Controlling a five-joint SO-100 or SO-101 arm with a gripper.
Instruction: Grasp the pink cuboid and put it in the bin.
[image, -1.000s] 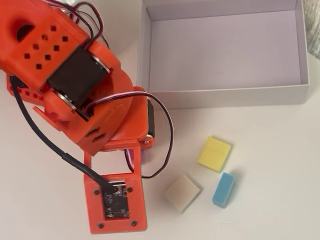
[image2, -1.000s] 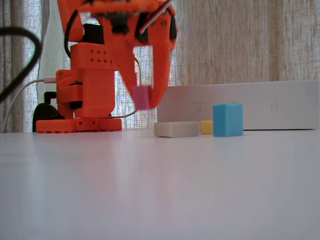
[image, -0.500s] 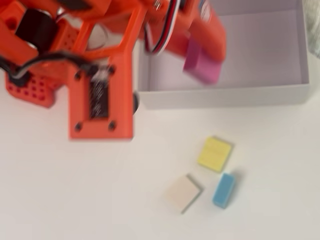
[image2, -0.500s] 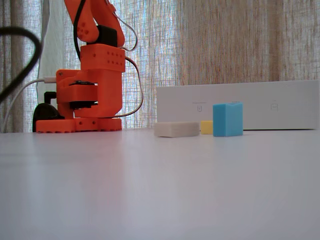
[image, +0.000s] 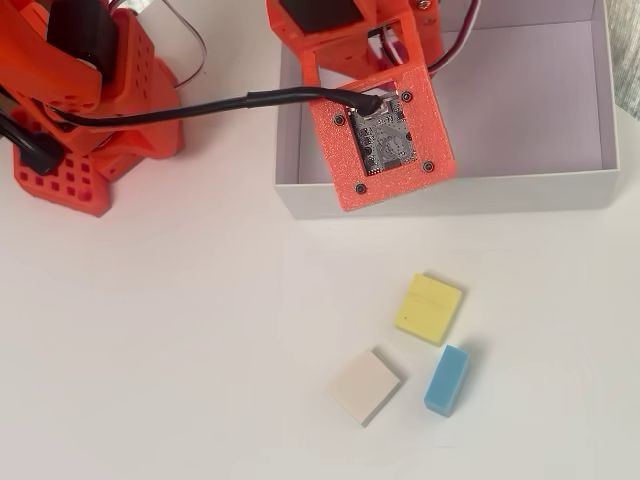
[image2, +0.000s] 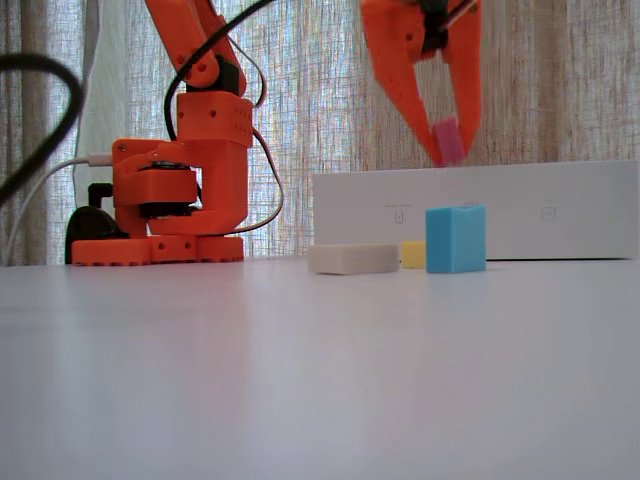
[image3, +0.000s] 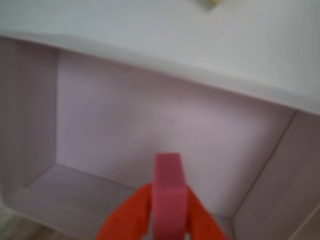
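- Arm base (image2: 170, 190): sits at the left of the fixed view, at about 9 o'clock from the bin, with a black cable (image: 180, 110) running from it toward the wrist in the overhead view.
- White block (image2: 353, 258): lies flat on the table (image2: 300, 380), at about 7 o'clock from the yellow block in the overhead view.
- Yellow block (image: 428, 308): lies on the table, at 6 o'clock from the bin's near wall and apart from it.
- Blue block (image: 446, 379): lies just beside the yellow block, at about 5 o'clock from it in the overhead view.
- Gripper (image2: 445, 150): hangs above the bin's wall line in the fixed view, fingers pointing down and clamped on the cuboid.
- Cuboid (image3: 169, 197): pink, held upright between the two orange fingers (image3: 127, 217); in the wrist view it hangs over the bin floor, near the 6 o'clock edge of that view. It is off the table and clear of the floor.
- Bin (image: 450, 192): white, low-walled, with a pale lavender floor; the wrist camera plate (image: 385, 135) covers its left part in the overhead view.
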